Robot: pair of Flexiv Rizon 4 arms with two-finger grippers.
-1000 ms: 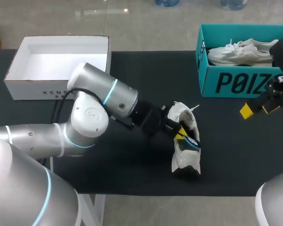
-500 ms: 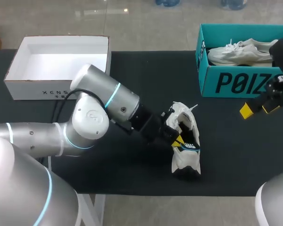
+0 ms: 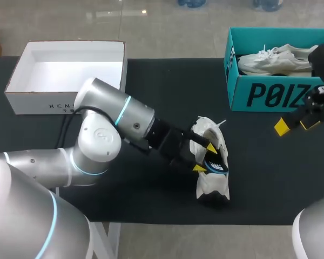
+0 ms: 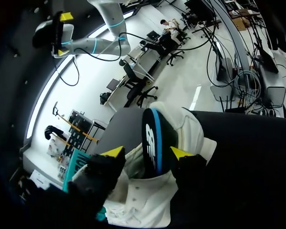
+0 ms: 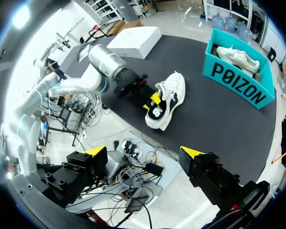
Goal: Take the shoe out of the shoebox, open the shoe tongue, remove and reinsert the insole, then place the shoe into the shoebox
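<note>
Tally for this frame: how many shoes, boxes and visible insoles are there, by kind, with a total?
Shoes: 2, the white shoe on the table and the white shoe in the box
Boxes: 2, the white box and the teal shoebox
Insoles: 1, the black insole, sticking out of the table shoe
Total: 5

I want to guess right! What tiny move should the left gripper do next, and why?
Probably shut the left gripper on the insole. It sticks up out of the shoe between the open jaws, not gripped from both sides, so the arm likely cannot move it yet.
</note>
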